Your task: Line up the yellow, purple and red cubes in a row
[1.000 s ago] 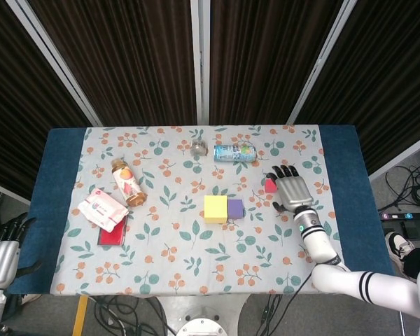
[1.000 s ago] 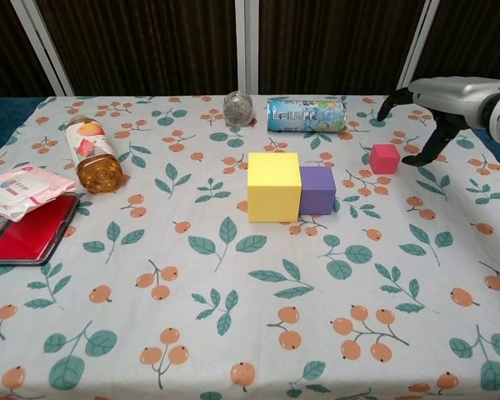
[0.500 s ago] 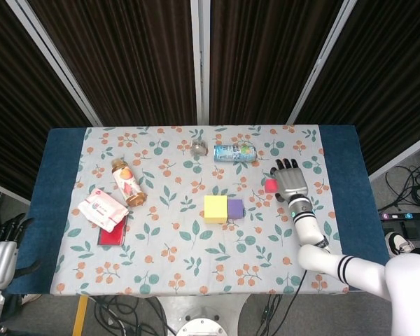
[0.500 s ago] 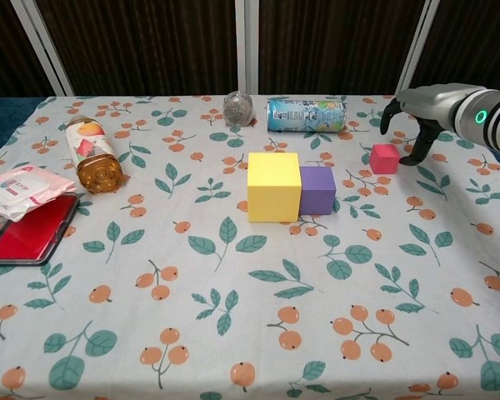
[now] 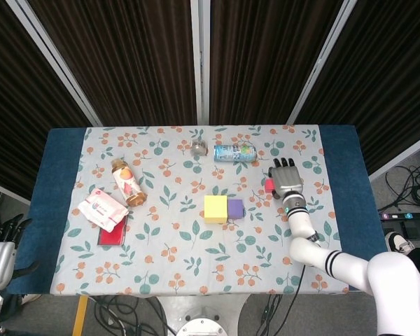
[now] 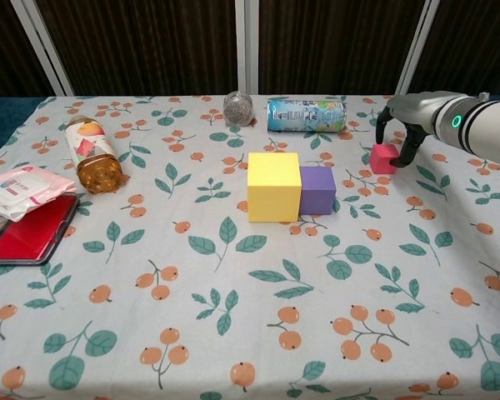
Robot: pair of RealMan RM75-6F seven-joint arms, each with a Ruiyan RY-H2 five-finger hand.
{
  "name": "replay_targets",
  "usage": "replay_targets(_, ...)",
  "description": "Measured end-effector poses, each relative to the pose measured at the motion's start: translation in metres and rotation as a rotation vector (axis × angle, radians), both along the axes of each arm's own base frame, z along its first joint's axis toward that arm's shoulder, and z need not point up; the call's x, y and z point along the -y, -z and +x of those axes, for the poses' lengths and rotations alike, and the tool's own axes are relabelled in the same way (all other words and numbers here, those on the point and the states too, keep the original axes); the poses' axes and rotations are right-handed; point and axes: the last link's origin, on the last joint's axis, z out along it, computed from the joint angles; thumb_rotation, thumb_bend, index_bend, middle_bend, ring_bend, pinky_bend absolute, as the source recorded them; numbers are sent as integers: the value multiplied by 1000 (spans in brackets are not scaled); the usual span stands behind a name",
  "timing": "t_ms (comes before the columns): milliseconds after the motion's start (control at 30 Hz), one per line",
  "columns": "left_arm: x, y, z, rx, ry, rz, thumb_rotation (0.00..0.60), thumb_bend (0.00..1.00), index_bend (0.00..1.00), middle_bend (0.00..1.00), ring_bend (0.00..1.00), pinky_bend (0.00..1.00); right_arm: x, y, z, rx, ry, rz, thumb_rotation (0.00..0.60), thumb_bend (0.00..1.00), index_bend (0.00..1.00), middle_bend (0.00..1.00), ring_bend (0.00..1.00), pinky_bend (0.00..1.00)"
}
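Curling round the red cube [image 6: 382,157] — right hand [image 6: 408,115], fingers seemingly touching it, grip unclear.

Yellow cube [image 6: 273,186] touching purple cube [image 6: 317,189]; red cube [image 6: 383,157] apart

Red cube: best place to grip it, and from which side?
Pinch the red cube across two opposite flat side faces, coming from above on the right, where the right hand already brackets it. It sits flat and apart from the purple cube, so its sides look free for the fingers.
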Motion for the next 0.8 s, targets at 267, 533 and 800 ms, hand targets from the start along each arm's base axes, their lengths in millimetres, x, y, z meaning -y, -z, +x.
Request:
replay_targets(267, -1, 0, 0, 0, 1, -2, 600, 92, 197, 185, 130, 166, -1, -4, -6, -1, 11, -8, 600, 292, 466, 83, 0, 0)
replay_targets(533, -2, 1, 0, 0, 6, -5, 600, 92, 197, 185, 130, 166, -17, -15, -3, 51, -1, 7, 600, 295, 472, 84, 0, 0)
replay_targets(800, -5, 1, 3, 1, 23, -3, 600, 92, 197, 185, 131, 166, -46, -15, 10, 120, -22, 65, 600, 296, 472, 84, 0, 0)
